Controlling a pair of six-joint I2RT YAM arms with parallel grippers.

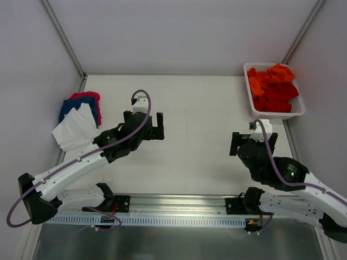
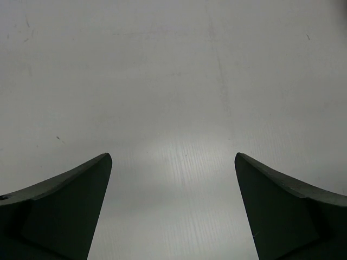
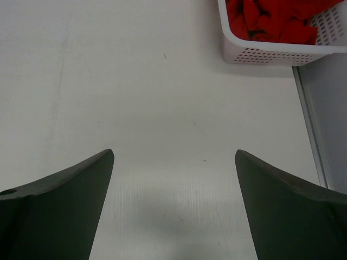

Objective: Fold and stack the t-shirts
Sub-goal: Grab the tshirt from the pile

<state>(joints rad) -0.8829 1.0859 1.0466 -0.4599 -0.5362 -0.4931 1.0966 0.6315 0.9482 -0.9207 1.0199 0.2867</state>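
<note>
Top external view: I am holding the left hand [image 1: 144, 123] and right hand [image 1: 254, 142] spread empty over the worktop [image 1: 200, 114], orange t-shirts [image 1: 274, 86] lying in the basket [image 1: 274, 114], folded t-shirts [image 1: 80, 116] stacked far left

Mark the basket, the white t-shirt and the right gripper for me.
basket [image 1: 274, 114], top view, near rim
white t-shirt [image 1: 73, 132], top view, middle of the cloth
right gripper [image 3: 174, 153], right wrist view, midway between fingertips
</note>
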